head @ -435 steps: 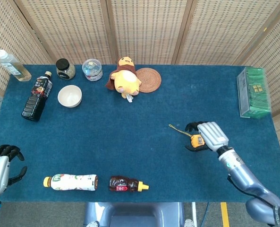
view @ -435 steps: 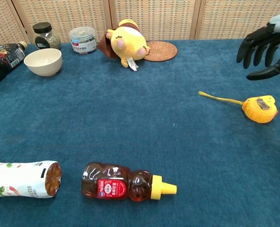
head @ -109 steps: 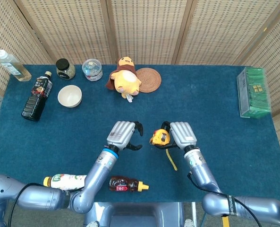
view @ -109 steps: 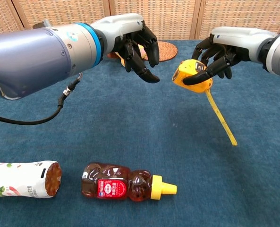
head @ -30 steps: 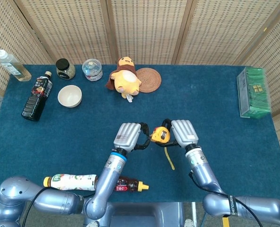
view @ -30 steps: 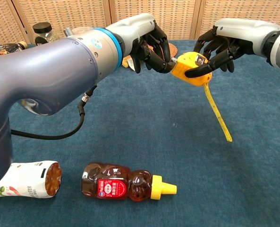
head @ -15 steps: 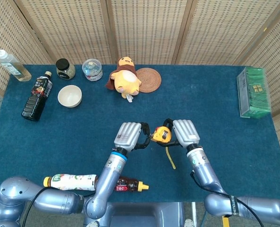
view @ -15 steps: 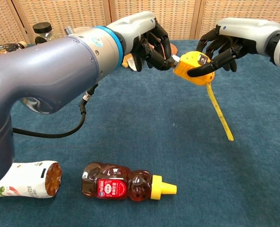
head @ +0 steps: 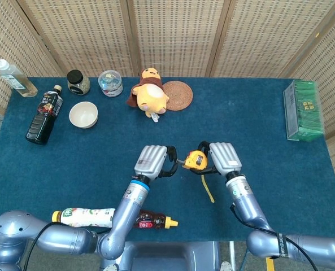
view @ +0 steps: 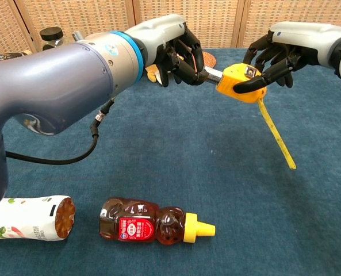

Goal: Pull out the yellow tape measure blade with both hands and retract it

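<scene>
Blue cloth table (head: 269, 113), white bowl (head: 83, 114), yellow plush toy (head: 149, 94), woven coaster (head: 178, 94), green box (head: 303, 109), bear-shaped honey bottle (view: 154, 221), dark drink bottle (head: 44, 114) lying flat.

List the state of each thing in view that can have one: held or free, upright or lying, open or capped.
Tape measure: held off the table by the right hand.
Blade tip: pinched by the left hand, barely pulled out.
Yellow strap: hanging loose.
Honey bottle: lying, capped.
White bottle: lying.
Dark bottle: lying, capped.
Clear bottle: capped.
Dark-lidded jar: upright, lidded.
Bowl: upright.
</scene>
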Motion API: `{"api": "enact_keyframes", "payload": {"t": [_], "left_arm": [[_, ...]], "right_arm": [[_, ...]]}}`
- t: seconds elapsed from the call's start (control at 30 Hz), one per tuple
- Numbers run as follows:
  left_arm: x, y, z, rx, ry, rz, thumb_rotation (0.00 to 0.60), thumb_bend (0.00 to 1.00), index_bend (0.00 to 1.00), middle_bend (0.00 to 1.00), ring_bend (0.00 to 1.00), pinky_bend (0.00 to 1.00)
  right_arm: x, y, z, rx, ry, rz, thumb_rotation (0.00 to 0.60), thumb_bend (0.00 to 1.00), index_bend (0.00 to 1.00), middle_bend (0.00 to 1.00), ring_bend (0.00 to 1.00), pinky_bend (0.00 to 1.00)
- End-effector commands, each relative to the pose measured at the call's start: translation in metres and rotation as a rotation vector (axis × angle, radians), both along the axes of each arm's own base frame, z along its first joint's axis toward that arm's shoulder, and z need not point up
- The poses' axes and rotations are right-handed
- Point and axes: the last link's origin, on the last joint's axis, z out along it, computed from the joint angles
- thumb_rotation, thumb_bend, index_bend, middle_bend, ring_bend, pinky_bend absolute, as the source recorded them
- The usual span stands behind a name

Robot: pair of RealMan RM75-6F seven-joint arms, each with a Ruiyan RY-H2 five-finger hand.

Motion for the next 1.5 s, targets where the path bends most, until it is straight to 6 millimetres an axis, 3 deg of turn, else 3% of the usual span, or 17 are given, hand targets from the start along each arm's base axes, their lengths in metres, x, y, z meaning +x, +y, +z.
{"api": "enact_keyframes", "payload": {"t": [0.03,0.93,1.5], "left_arm": [[-0.002,0.000,0.001,-0.006,0.005,-0.001,0.552,0.45,0.56,0.52,0.48,0.53],[-0.050,-0.003,0.031,-0.013,0.034,-0.009,0.555,0.45,0.56,0.52,0.48,0.53],[-0.108,-0.012,0.072,0.035,0.051,0.043,0.565,0.45,0.56,0.52,0.48,0.53]], "right_arm": [[-0.002,0.000,0.001,-0.003,0.004,0.000,0.377,0.25,0.57,0.60,0.69,0.63],[-0.028,0.002,0.017,-0.007,0.119,0.051,0.376,0.25,0.57,0.62,0.70,0.63],[-0.049,0.003,0.024,-0.011,0.145,0.047,0.377,0.25,0.58,0.62,0.70,0.63]]}}
